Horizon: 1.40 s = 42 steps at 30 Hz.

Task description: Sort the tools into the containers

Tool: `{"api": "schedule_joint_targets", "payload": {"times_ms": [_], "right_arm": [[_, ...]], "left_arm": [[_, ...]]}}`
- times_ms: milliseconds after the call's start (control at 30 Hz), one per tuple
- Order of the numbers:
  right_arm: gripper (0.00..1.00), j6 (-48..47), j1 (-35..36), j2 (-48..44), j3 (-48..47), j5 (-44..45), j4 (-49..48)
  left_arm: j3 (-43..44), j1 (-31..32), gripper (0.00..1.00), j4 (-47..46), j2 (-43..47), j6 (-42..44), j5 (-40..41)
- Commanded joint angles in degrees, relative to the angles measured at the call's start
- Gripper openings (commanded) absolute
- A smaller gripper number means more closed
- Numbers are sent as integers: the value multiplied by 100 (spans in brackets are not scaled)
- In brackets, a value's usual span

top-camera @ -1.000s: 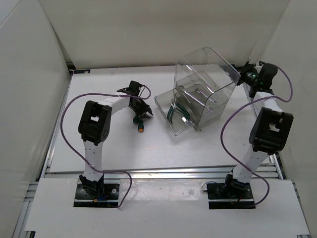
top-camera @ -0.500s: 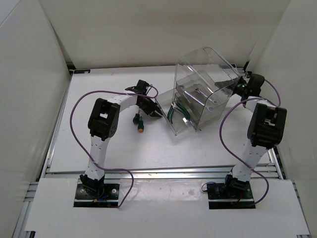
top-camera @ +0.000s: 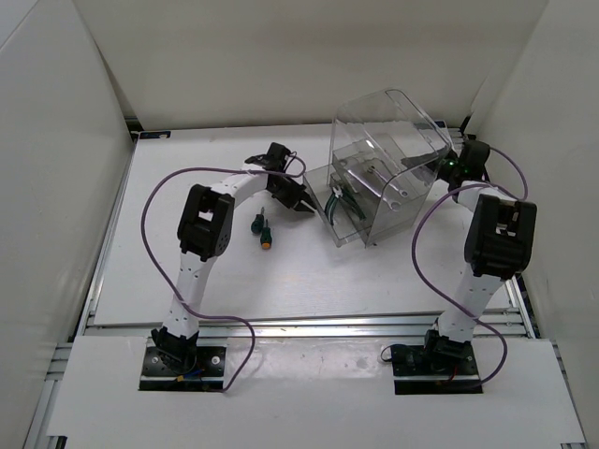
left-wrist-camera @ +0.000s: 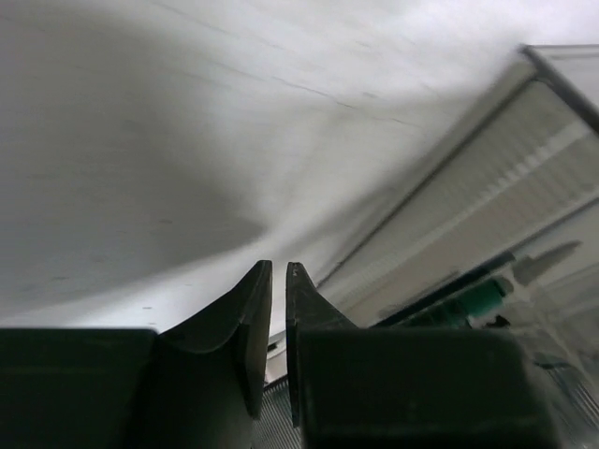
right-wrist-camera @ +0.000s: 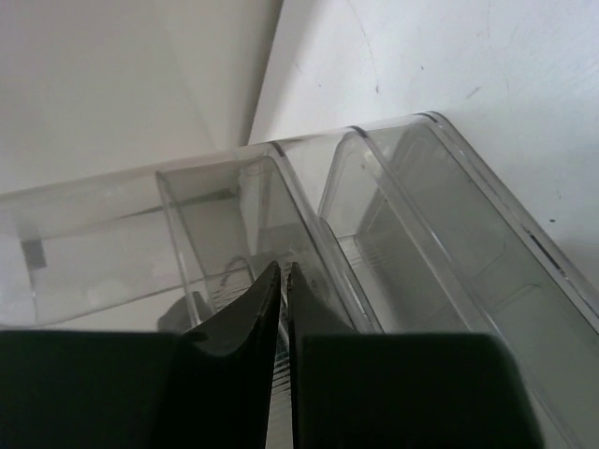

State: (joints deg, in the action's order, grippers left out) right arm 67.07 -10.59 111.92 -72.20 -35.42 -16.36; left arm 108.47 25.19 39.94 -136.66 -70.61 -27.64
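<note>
Partly done, by the look of things. On the worktop (top-camera: 187, 187), left of centre: green screwdriver (top-camera: 256, 223) and orange-tipped screwdriver (top-camera: 267, 240), lying side by side in the open, not yet sorted. Just right of them: left end effector (top-camera: 303, 206), fingers drawn to a narrow slit with nothing between (same in the wrist view), pushing in the drawer at the left face of the clear bin (top-camera: 384, 140). Inside, in the low front compartment: dark-green-handled pliers (top-camera: 339, 200), already in. Higher, on a stepped shelf: something silver (top-camera: 372, 171), likely a wrench; second wrench not made out. At the bin's right side: right end effector (top-camera: 444, 161), fingers all but together against the clear wall; whether pinching it, cannot tell.
</note>
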Motion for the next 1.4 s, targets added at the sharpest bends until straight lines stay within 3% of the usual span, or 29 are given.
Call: {"api": "schedule_joint_targets", "payload": {"times_ms": [0, 333, 500, 700, 900, 1200, 1367], "right_arm": [[9, -396, 514, -30, 101, -563, 659], [9, -774, 1005, -170, 259, -431, 1301], [8, -521, 1305, -275, 469, -255, 1356], [8, -378, 1270, -241, 462, -272, 1143], [7, -449, 1270, -240, 417, -299, 1188], [7, -519, 1322, -434, 620, -202, 1372], [7, -466, 1446, -522, 681, -202, 1372]], "left_arm": [[560, 232, 23, -268, 149, -260, -330], [825, 434, 22, -409, 96, -568, -453], [712, 688, 21, -382, 218, -796, -374], [-315, 803, 19, -408, 938, -700, -383], [-2161, 821, 17, -1076, 2116, -1007, -357], [-819, 1137, 16, -620, 1520, -1025, -260], [-616, 1331, 17, -514, 1344, -1025, -207]]}}
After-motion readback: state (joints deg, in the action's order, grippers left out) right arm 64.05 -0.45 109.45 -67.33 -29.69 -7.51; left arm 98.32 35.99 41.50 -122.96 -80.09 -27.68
